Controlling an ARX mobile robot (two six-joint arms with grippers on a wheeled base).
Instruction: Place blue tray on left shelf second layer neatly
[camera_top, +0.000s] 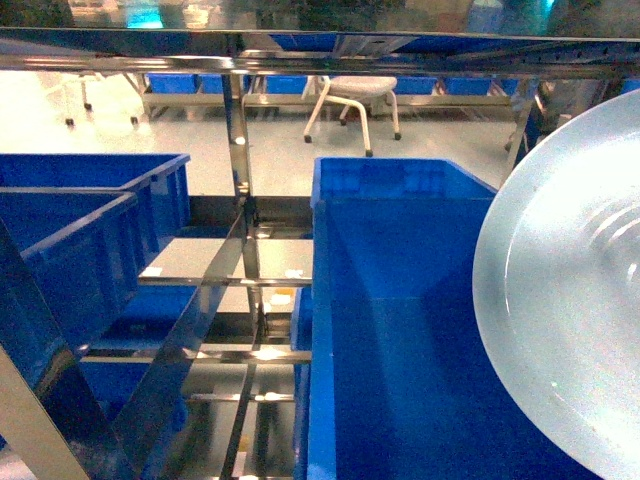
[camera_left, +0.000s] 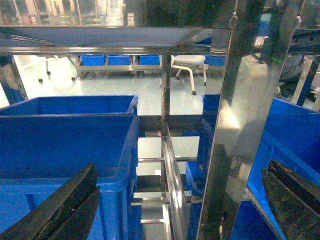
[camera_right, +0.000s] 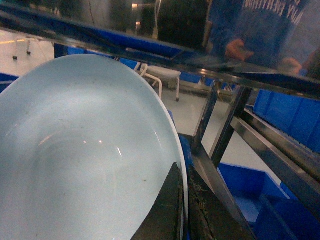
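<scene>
Crates (camera_top: 400, 330) of dark blue plastic sit on the steel rack (camera_top: 243, 200), and their insides look bare as far as I can see. My right gripper (camera_right: 182, 210) pinches the rim of the blue tray (camera_right: 85, 160), which hangs tilted on edge above the right-hand crate, hollow face toward the head camera. My left gripper (camera_left: 175, 205) stands wide, holding nothing.

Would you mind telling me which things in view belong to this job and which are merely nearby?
Belonging to the job:
- pale light-blue round plastic tray, clamped at its rim by the right gripper
- shiny stainless-steel shelf rack
- left gripper, open and empty
- right-hand dark-blue crate, under the tray

Merely nearby:
- other deep dark-blue plastic crates
- white chair
</scene>
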